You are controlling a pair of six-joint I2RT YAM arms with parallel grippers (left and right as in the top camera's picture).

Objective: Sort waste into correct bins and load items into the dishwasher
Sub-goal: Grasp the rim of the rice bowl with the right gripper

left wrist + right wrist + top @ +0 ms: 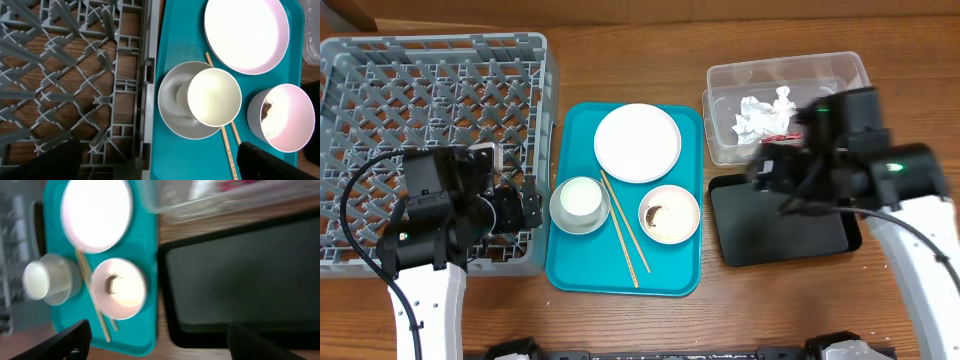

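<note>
Left end effector (528, 205), overhead view: released, fingers apart, nothing held. It sits over the right-hand wall of the grey dish rack (380, 90), just beside the teal tray (570, 275).
- First bowl (561, 220), with the white cup (580, 198) standing inside it: on the tray's left side, just right of that end effector and apart from it.
- White plate (637, 143): at the tray's far end.
- Second bowl (669, 213): on the tray's right side, holding a dark brown lump (655, 212).
- Two chopsticks (623, 232): lying diagonally between the bowls.

Right end effector (767, 170): blurred, state not readable in this view. It hangs above the meeting edge of the clear tub (840, 72) and the black tray (785, 235).
- Tub contents: crumpled napkin (757, 115) and red-and-white wrapper (782, 135).
- Everything rests on the wooden counter (620, 60).

Left wrist view: fingers (45, 160) spread to the lower corners, with nothing between them. The rack wall and the tray edge lie beneath the gap.
- The cup in its bowl is ahead and to the right, not touched.
- The plate lies beyond it.
- The second bowl, far right, shows the lump with rice grains (271, 131).

Right wrist view, blurred: fingers (65, 342) wide apart, released, nothing gripped.
- The black tray lies below and between them.
- The tub is at the top edge.
- The teal tray with its dishes is off to the left, well apart.
</note>
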